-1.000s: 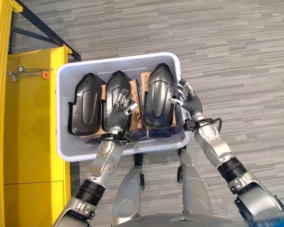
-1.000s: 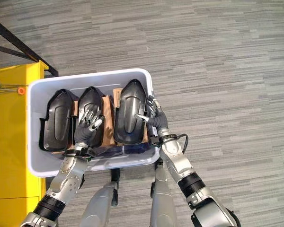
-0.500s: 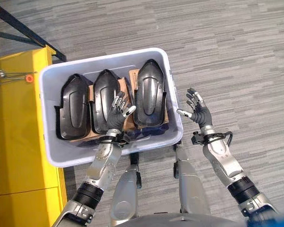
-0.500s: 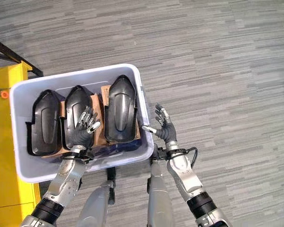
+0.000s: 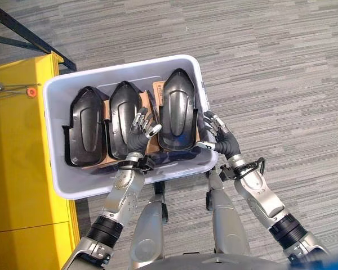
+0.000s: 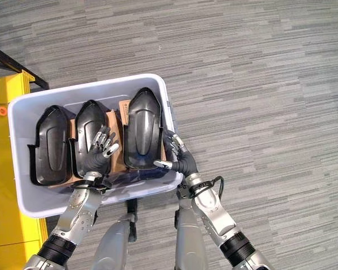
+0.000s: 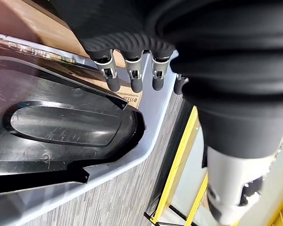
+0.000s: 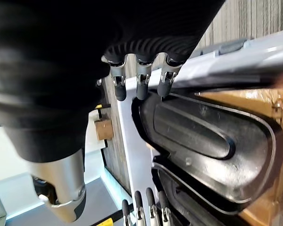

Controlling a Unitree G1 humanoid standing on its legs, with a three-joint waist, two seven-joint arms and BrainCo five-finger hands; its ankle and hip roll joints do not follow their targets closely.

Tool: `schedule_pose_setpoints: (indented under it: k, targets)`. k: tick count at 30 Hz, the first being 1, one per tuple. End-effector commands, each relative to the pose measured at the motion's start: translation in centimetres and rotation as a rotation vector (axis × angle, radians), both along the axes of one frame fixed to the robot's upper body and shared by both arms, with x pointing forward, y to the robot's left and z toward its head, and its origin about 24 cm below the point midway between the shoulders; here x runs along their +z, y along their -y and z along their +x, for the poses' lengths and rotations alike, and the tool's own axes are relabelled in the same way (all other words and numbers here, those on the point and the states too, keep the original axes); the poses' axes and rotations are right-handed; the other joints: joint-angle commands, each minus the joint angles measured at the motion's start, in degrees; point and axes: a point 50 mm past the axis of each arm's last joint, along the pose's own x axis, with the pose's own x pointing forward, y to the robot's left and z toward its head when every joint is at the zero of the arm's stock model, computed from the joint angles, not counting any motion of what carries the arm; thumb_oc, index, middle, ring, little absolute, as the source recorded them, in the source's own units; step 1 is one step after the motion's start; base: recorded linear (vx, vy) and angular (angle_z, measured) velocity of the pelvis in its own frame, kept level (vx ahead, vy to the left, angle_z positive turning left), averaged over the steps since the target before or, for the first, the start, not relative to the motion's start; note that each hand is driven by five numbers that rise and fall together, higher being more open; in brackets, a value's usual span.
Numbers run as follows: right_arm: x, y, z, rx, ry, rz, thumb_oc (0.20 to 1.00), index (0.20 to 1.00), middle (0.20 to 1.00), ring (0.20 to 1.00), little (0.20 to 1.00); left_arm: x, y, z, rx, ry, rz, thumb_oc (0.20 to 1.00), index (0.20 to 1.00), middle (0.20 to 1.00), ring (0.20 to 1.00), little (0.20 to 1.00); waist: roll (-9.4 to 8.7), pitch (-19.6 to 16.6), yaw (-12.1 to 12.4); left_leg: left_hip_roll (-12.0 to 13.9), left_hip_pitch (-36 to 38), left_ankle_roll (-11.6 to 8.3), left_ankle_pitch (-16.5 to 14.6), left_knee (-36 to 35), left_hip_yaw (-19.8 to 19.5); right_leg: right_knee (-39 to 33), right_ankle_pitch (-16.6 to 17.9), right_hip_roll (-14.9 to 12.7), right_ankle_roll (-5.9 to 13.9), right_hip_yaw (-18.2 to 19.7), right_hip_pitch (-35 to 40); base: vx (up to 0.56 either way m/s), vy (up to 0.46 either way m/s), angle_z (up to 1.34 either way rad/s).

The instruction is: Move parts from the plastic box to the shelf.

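Note:
A pale plastic box (image 5: 129, 81) holds three black moulded parts standing side by side with brown cardboard between them: left part (image 5: 84, 132), middle part (image 5: 121, 109), right part (image 5: 177, 109). My left hand (image 5: 138, 135) lies over the lower end of the middle part with fingers (image 7: 132, 77) straight, holding nothing. My right hand (image 5: 219, 140) is at the box's right wall beside the right part (image 8: 203, 136). Its fingers (image 8: 141, 77) are spread and its thumb points in over the rim. It grips nothing.
A yellow shelf unit (image 5: 17, 140) stands close against the box's left side, with a black metal frame (image 5: 22, 31) behind it. Grey striped carpet (image 5: 281, 67) stretches to the right and beyond the box.
My right hand drew away to the right of the box half a second ago and is back at its right wall. The left hand stays on the middle part. The camera shifted.

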Motion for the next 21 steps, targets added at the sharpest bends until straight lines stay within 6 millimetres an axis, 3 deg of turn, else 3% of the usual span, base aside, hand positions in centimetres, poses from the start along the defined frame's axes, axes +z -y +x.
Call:
schedule_pose_setpoints:
  k: [1, 15, 21]
  targets:
    - [3.3, -0.6, -0.3, 0.07, 0.16, 0.043, 1.0, 1.0, 1.0, 1.0, 1.0, 2.7, -0.5, 0.1, 0.036, 0.146, 0.012, 1.0, 1.0, 1.0, 1.0, 1.0, 1.49, -0.33, 0.69, -0.34, -4.27, 0.85, 6.55, -2.13, -2.35, 7.57, -6.36, -1.71, 3.67, -0.38, 5.34, 0.0, 0.013, -0.05]
    - [2.8, -2.0, 0.6, 0.072, 0.113, 0.059, 1.0, 1.0, 1.0, 1.0, 1.0, 2.9, -0.6, 0.2, 0.058, 0.144, -0.01, 1.0, 1.0, 1.0, 1.0, 1.0, 1.6, 0.44, 2.12, -1.26, -6.44, 1.28, 6.62, -1.51, -3.42, 7.17, -6.36, -2.55, 3.74, -1.84, 5.19, 0.0, 0.007, 0.06]
    - [1.3, -2.0, 1.1, 0.036, 0.05, 0.04, 1.0, 1.0, 1.0, 1.0, 1.0, 2.8, -0.3, 0.1, 0.053, 0.142, -0.014, 1.0, 1.0, 1.0, 1.0, 1.0, 1.91, 1.04, 2.71, -1.64, -7.39, 1.52, 6.54, -1.11, -4.05, 7.17, -6.54, -2.88, 3.75, -2.29, 5.14, 0.0, 0.006, 0.01]
